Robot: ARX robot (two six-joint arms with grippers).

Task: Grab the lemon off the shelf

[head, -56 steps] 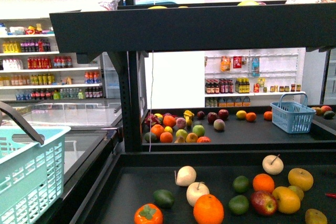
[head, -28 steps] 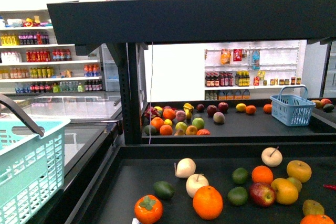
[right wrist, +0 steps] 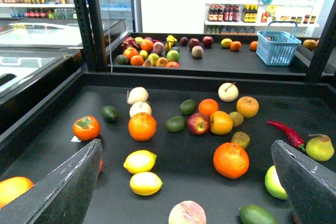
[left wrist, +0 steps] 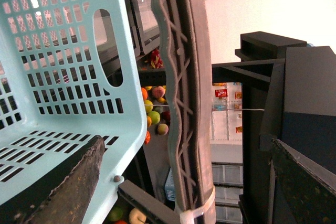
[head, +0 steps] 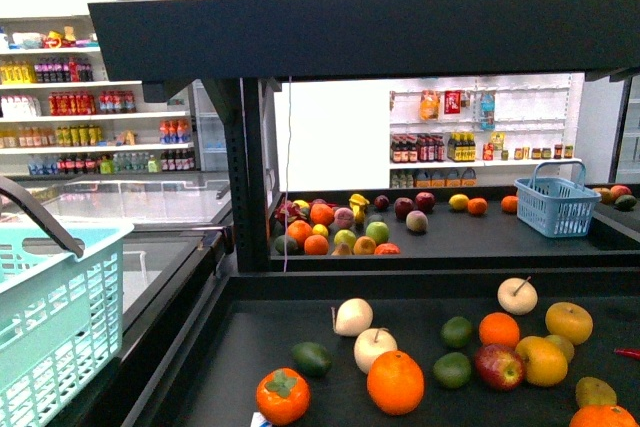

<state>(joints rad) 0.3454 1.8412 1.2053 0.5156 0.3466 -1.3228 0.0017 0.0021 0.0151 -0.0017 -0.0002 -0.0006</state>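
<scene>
Lying on the near tray of the shelf (right wrist: 58, 106), the lemon (right wrist: 140, 161) sits left of the fruit cluster, just beside a second yellow fruit (right wrist: 146, 183) and near an orange (right wrist: 142, 126). The right claw (right wrist: 185, 145) gapes wide and holds nothing. The left claw (left wrist: 187, 141) is also wide, with a basket handle (left wrist: 181, 77) running between its fingers.

Shelf (head: 250, 347), near tray: persimmon (head: 282, 396) near left, avocado (head: 312, 358) just behind it, large citrus (head: 395, 382) to their right, apple (head: 500, 366) further right.
Lemon (right wrist: 140, 161): same tray, nearer than the large citrus; second lemon (right wrist: 146, 183) just beside it, nearer still.
Far tray (head: 470, 242): fruit cluster (head: 335, 232) left, small basket (head: 556, 209) right.
Upper tray (head: 350, 42): overhead.
Large basket (head: 55, 327): left of the shelf.
Bottle shelves (head: 95, 117): far left.
</scene>
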